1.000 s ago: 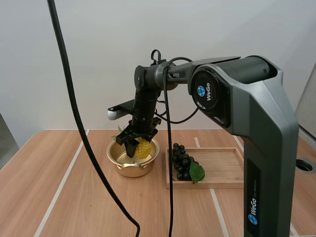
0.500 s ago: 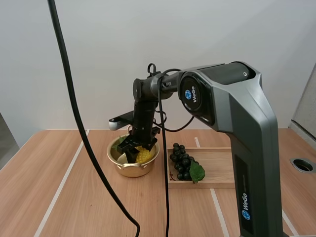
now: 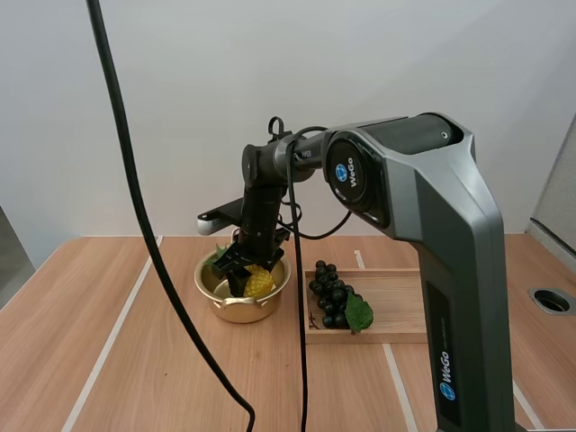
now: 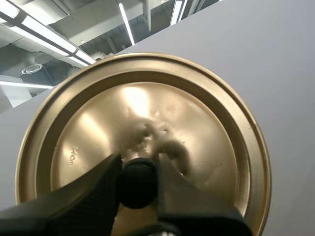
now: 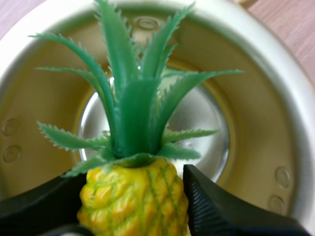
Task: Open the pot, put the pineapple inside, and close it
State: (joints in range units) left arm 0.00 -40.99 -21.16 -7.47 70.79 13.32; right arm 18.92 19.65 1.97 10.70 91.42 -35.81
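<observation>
Right end effector [image 3: 243, 277] reaches down into the open pot [image 3: 236, 310] and pinches the pineapple [image 5: 133, 201] by its yellow body, one finger on each side. The right wrist view shows the green crown pointing on toward the shiny floor of the pot, with the pot's wall ringed all around it. From the high view the fruit sits at about rim level, inside the mouth. I cannot tell whether the crown touches the floor yet.

Left end effector [image 4: 138, 183] is closed on the black knob [image 4: 138, 177] of the lid [image 4: 206, 123], its two fingers clamped on either side of it. The golden lid is held up off the pot.

The pot stands on the bench [image 3: 126, 360], just beside a tray [image 3: 405, 301] that carries grapes [image 3: 331, 295].

As I judge it, the first step is done: the pot is open and the lid is in hand. The second step is nearly done, since the pineapple is inside the rim but not yet let go. What is left is to release the fruit, draw the right arm up and clear of the pot, then bring the lid over the rim and set it down to close the pot.
</observation>
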